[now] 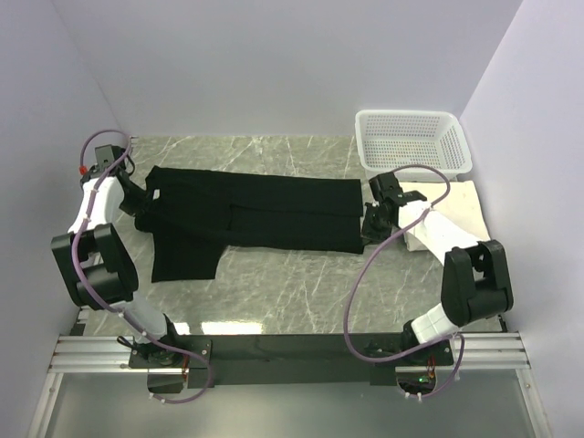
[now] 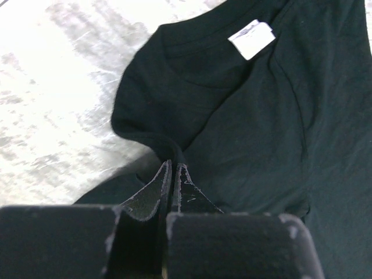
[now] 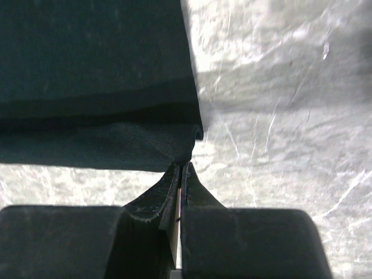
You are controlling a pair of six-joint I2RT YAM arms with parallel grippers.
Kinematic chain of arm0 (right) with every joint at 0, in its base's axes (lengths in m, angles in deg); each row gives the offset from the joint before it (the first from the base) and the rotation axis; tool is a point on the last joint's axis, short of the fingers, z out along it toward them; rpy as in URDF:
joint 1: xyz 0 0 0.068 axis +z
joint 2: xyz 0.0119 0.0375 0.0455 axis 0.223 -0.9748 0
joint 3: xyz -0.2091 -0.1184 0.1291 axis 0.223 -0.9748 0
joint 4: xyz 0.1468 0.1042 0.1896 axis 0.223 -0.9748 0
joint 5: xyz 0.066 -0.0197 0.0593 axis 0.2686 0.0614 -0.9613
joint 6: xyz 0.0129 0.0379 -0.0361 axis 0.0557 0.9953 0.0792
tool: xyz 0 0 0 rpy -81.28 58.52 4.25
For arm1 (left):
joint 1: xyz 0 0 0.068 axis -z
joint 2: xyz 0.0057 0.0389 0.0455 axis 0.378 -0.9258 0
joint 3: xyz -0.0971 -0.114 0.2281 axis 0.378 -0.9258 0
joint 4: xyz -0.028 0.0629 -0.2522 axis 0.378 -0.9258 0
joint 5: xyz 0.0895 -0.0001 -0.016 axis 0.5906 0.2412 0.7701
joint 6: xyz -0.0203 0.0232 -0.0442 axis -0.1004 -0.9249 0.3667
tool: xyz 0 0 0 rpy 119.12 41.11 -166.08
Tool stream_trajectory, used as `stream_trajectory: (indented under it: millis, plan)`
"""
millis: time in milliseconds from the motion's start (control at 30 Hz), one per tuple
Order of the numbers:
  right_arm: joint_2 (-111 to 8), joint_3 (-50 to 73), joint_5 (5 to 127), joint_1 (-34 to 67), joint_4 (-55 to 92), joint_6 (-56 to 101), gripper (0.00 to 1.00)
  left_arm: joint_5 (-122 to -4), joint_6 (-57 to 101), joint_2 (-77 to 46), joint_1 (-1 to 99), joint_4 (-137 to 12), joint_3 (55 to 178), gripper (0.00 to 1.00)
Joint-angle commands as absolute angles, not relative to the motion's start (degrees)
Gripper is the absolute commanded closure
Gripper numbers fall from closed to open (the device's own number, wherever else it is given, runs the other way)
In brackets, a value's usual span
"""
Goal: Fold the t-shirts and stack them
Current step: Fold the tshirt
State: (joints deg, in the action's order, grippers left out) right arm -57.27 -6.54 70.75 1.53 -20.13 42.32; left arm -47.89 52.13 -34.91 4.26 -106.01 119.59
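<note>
Sideways, black t-shirt (image 1: 265, 212) flat between left hand (image 2: 173, 167) and right hand (image 3: 182, 167), both clamped on its ends.

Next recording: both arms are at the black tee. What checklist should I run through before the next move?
1. The left gripper is shut on the black t-shirt near its collar: ok.
2. The right gripper is shut on the hem corner: ok.
3. Sleeves tucked in: not ok, one sleeve sticks out toward the near edge.
4. The cream-white t-shirt lies folded flat: cannot tell, the right arm covers part of it.
5. The basket stands apart from the black t-shirt: ok.
</note>
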Motion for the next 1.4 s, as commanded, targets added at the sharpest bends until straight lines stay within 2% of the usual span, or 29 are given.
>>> stream_trajectory:
  millis: [0,867,1367]
  plan:
    - [-58.61,-2.82,73.21,0.39,-18.02,42.91,1.00,-49.03,52.64,-36.48,5.07,-104.42,124.19,0.99]
    - [-69.16,5.70,74.18,-2.78,-17.49,43.35,1.00,-50.17,55.98,-46.85,5.86,-102.83,132.63,0.99]
    - [-75.58,7.11,73.92,-2.87,-15.12,43.35,1.00,-50.61,56.60,-51.51,5.86,-99.58,130.97,0.99]
